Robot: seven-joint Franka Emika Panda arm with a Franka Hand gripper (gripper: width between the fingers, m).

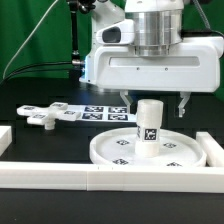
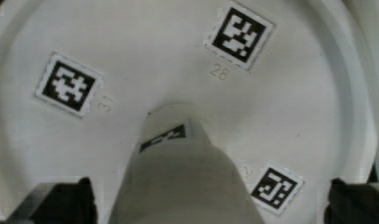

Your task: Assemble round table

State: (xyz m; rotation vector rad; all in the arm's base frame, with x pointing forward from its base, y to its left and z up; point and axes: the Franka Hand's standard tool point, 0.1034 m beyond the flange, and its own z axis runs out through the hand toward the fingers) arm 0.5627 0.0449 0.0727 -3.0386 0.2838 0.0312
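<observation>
The big round rimmed disc (image 1: 118, 152) lies flat on the black table. The short thick cylinder leg (image 1: 150, 122) stands upright at its middle, with a tag on its side. My gripper (image 1: 152, 105) hangs right over the leg, open, one finger on each side of the leg's top and both apart from it. In the wrist view the disc (image 2: 150, 60) fills the picture, the leg (image 2: 195, 170) rises toward the camera, and the dark fingertips (image 2: 65, 203) sit wide at the two corners. The cross-shaped foot piece (image 1: 40, 116) lies at the exterior view's left.
The marker board (image 1: 97, 112) lies behind the disc, between it and the foot piece. White border rails run along the front (image 1: 100, 178), the exterior view's right (image 1: 214, 150) and the exterior view's left (image 1: 4, 135). A green curtain hangs behind.
</observation>
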